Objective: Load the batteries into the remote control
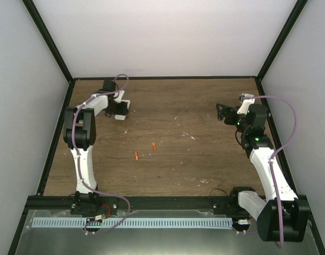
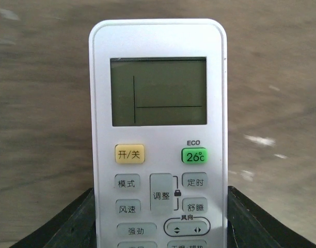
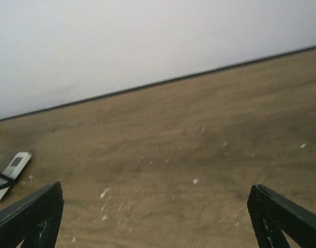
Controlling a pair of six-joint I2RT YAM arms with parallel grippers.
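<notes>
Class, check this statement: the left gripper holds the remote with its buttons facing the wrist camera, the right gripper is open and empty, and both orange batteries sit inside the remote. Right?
Not quite. The top external view shows the batteries lying on the table, apart from the remote control. The rest holds: left gripper grips it, buttons to camera; right gripper open and empty.

Brown wood-grain table [image 1: 205,164], scuffed. Pale specks [image 1: 191,137] scattered from centre out to 3 o'clock, a few more toward 5 o'clock. White walls [image 1: 162,37] at 9, 12 and 3 o'clock, with black frame posts [image 1: 53,48] running to the far corners. Black rail [image 1: 168,202] and white slotted strip [image 1: 152,223] along 6 o'clock.
</notes>
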